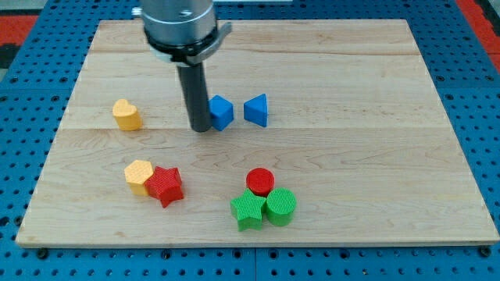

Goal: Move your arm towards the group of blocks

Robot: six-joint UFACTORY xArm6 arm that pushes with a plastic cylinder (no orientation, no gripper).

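Observation:
My tip (201, 127) rests on the wooden board (375, 94), just left of a blue cube (221, 112), touching or nearly touching it. A blue triangle (257, 110) lies right of the cube. A group sits toward the view's bottom: a red cylinder (260, 181), a green star (248, 210) and a green cylinder (280, 207), all touching. Another pair sits at lower left: a yellow hexagon (138, 175) against a red star (165, 185). A yellow heart-like block (126, 114) lies alone at left.
The board lies on a blue perforated base (31, 86). The arm's grey housing (180, 23) hangs over the board's top edge.

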